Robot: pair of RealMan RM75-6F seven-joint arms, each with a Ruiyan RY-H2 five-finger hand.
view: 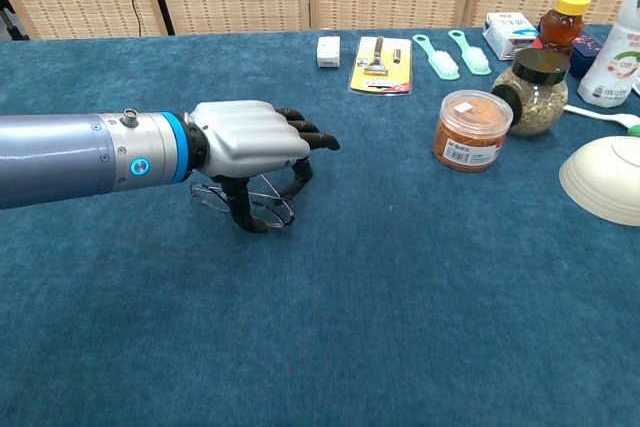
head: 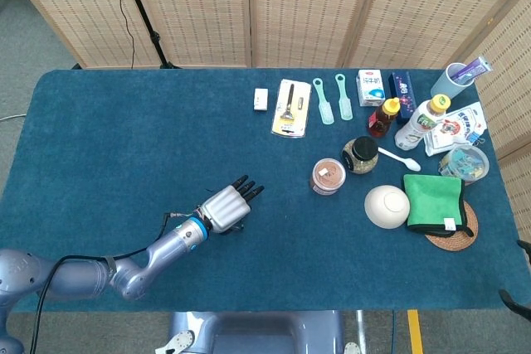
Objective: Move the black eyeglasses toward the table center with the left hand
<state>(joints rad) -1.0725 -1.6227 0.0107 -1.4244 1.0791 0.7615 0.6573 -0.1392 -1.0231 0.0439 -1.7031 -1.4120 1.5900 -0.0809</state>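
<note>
The black eyeglasses (view: 243,201) have thin wire rims and sit under my left hand (view: 250,142) on the blue cloth, left of the table's middle. The thumb and fingers curl down around the frame and hold it, and the lenses look tilted rather than flat. In the head view the left hand (head: 226,207) covers the glasses almost entirely. Only the fingertips of my right hand show, at the head view's right edge.
An orange-lidded jar (view: 471,129) and a dark-lidded jar (view: 530,89) stand to the right, with a white bowl (view: 608,178) in front of them. A yellow card pack (head: 291,108), and two green brushes (head: 323,101) lie at the back near the middle; bottles and a green cloth (head: 433,203) are on the right.
</note>
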